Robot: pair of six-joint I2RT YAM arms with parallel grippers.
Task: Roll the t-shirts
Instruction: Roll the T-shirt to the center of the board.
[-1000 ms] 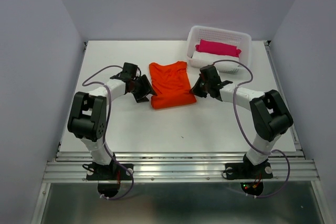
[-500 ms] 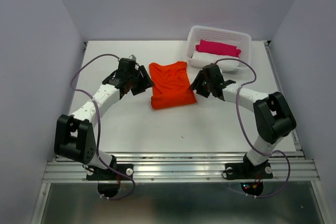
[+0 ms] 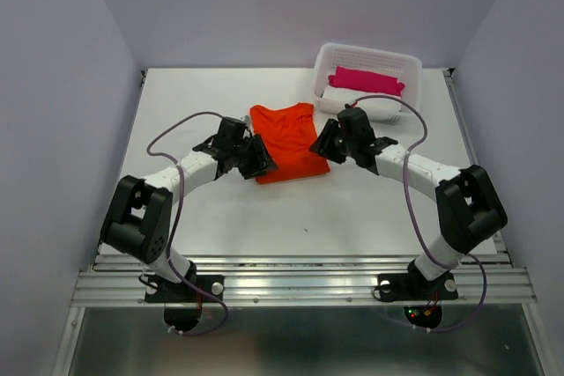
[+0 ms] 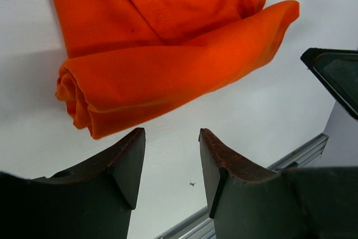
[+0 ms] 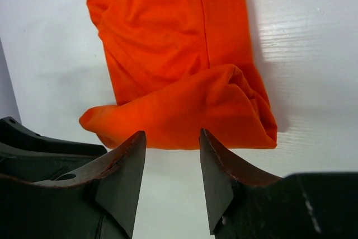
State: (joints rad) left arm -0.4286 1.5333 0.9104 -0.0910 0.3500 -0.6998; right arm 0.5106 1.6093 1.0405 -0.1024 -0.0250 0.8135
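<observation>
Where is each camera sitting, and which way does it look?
Top external: high behind the robot, looking down at the table, orange t-shirt and white basket; both arms show.
Left wrist: on the left arm, looking past the left pincer at the shirt's rolled end.
Right wrist: on the right arm, past the right pincer at the roll's other end.
Shared: both wrist views see the same roll.

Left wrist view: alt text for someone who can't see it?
An orange t-shirt, its near end rolled up, lies on a white table. The left gripper sits just short of the roll, jaws open and empty.
</observation>
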